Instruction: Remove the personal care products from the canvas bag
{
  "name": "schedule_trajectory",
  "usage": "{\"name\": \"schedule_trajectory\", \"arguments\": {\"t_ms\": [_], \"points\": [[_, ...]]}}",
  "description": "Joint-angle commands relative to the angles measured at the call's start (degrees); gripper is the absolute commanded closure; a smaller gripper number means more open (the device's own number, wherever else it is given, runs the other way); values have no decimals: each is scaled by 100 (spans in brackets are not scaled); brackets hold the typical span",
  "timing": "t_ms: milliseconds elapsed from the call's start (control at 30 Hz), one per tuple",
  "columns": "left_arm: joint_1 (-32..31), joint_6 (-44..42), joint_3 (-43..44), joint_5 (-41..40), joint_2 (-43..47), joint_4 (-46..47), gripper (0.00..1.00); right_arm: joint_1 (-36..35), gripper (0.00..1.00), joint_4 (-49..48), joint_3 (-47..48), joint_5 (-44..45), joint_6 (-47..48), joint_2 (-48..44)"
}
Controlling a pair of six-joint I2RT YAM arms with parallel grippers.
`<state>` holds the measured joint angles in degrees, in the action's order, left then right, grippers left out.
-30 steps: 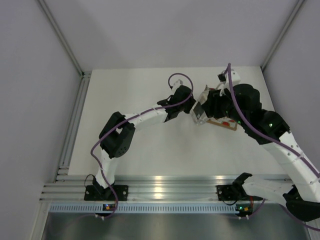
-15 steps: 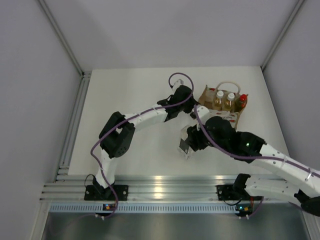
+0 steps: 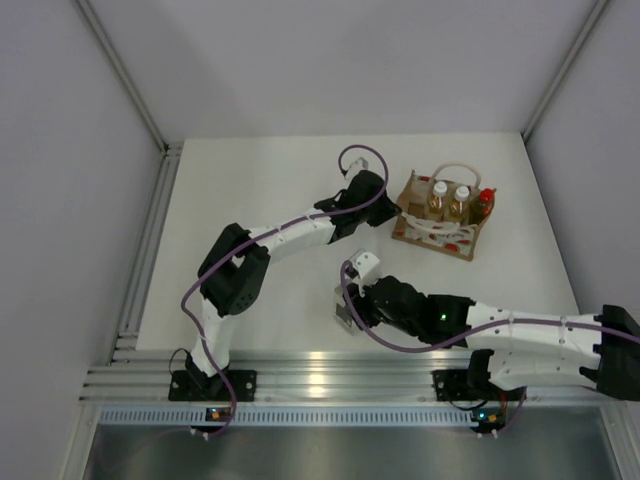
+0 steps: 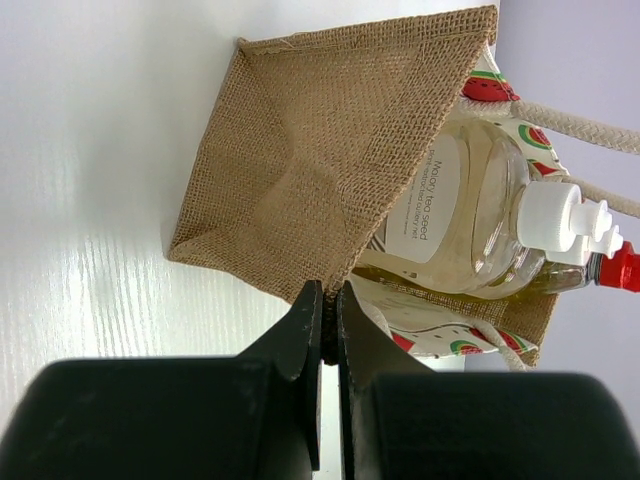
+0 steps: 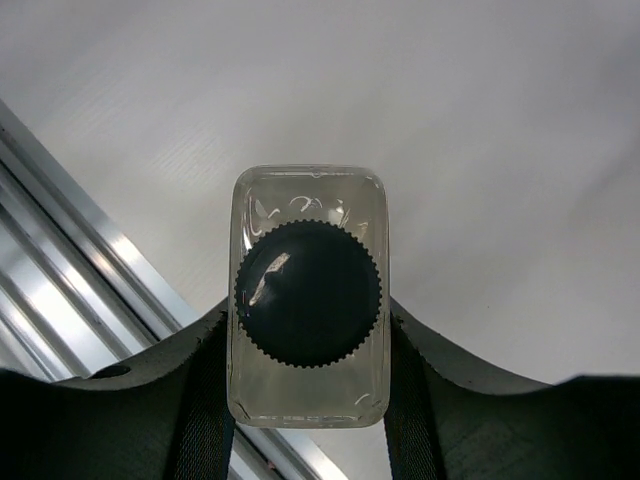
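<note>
The canvas bag (image 3: 412, 192) lies at the back right of the table, its tan burlap side up in the left wrist view (image 4: 320, 160). Two amber bottles with white caps (image 3: 438, 199) and the yellow bottle with a red cap (image 3: 484, 203) sit inside; one amber bottle (image 4: 470, 210) and the red cap (image 4: 622, 270) show in the left wrist view. My left gripper (image 4: 328, 300) is shut on the bag's edge. My right gripper (image 5: 308, 330) is shut on the square clear bottle with a dark cap (image 5: 308, 335), low over the table near the front (image 3: 347, 310).
An aluminium rail (image 3: 320, 375) runs along the table's front edge, just below the right gripper. Grey walls close in the table at the back and on both sides. A purple cable (image 3: 360, 155) loops over the left arm.
My right arm has carried the square clear bottle from the bag toward the front of the table and lowered it. The left gripper has stayed shut on the bag.
</note>
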<state>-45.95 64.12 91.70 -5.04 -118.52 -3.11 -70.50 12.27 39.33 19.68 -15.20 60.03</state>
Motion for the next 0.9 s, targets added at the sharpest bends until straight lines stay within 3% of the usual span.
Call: {"name": "schedule_trajectory", "arguments": {"t_ms": [0, 133, 267, 433, 533, 667, 800, 867], "points": [[131, -286, 50, -278, 127, -453, 100, -236, 100, -1895, 13, 475, -247, 35], [139, -330, 32, -305, 136, -444, 100, -306, 100, -1772, 83, 405, -273, 176], [139, -295, 50, -252, 92, -444, 100, -324, 46, -1702, 75, 457, -317, 141], [139, -277, 58, -226, 83, -444, 100, -359, 29, -1334, 215, 633, -255, -61], [139, -295, 58, -252, 92, -453, 100, -359, 25, -958, 416, 878, -194, -315], [139, -277, 41, -226, 118, -453, 100, -202, 26, -316, 768, 1660, -158, -816], [139, -277, 50, -226, 145, -444, 100, 833, 29, 563, 1225, 1767, -736, -1239], [139, -277, 41, -243, 162, -444, 100, 1765, 29, 1064, 1515, 1618, -1053, -1327]]}}
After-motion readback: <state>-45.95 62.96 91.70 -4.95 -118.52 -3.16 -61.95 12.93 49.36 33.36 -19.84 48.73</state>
